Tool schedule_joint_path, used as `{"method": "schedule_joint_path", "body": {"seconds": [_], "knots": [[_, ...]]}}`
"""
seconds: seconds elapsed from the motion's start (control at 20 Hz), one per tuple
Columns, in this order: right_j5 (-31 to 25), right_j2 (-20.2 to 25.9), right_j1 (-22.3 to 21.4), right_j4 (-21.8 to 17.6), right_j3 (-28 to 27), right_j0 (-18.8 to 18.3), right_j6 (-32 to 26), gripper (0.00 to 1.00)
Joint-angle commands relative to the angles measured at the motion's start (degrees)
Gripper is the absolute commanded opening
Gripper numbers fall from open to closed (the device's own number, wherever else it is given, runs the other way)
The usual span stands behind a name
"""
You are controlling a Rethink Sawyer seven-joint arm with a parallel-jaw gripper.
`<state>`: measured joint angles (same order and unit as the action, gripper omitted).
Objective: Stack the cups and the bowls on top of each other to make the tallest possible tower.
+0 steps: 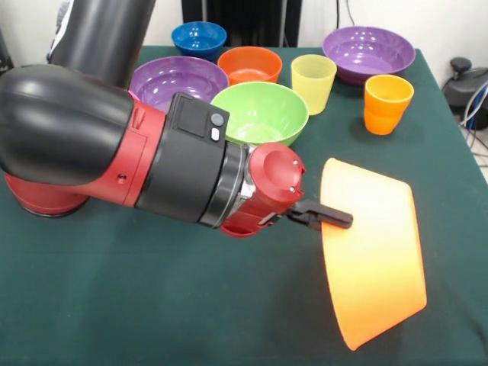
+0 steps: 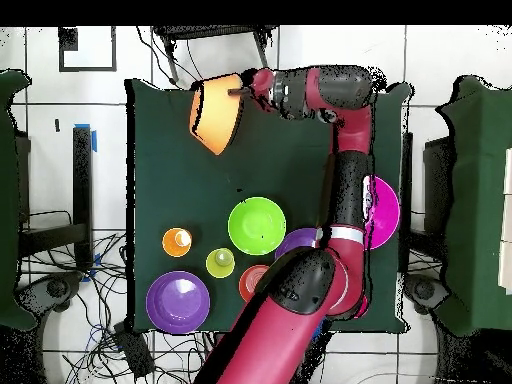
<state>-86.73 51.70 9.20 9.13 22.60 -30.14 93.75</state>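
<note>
Tool (image 1: 335, 217) is pinched onto the rim of the large glossy orange plastic bowl (image 1: 374, 259), tipped on edge. Looks light, stiff, slippery, so rim grip's best.

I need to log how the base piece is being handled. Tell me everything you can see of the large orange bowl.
The large orange bowl is glossy, plain, plastic-looking and slightly translucent, with a wide rim tapering to a narrower base. It is tipped on its side, and the gripper is shut on its rim. It hangs over the green table, apart from the other bowls and cups. In the overhead view it sits near a table corner.
</note>
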Motion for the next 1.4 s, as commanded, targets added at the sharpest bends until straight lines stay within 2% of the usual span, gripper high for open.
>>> {"method": "schedule_joint_path", "body": {"seconds": [0.05, 0.4, 0.9, 1.4], "knots": [[-1.1, -2.3, 4.3, -16.0, -1.4, 0.4, -20.9, 0.00], [-2.4, -1.1, 4.4, -19.5, -2.4, 0.0, -23.3, 0.00], [-7.3, 5.3, 6.4, -25.9, -4.1, -2.3, -26.5, 0.00], [-13.8, 16.3, 8.5, -38.1, -6.8, -5.2, -30.4, 0.00]]}}
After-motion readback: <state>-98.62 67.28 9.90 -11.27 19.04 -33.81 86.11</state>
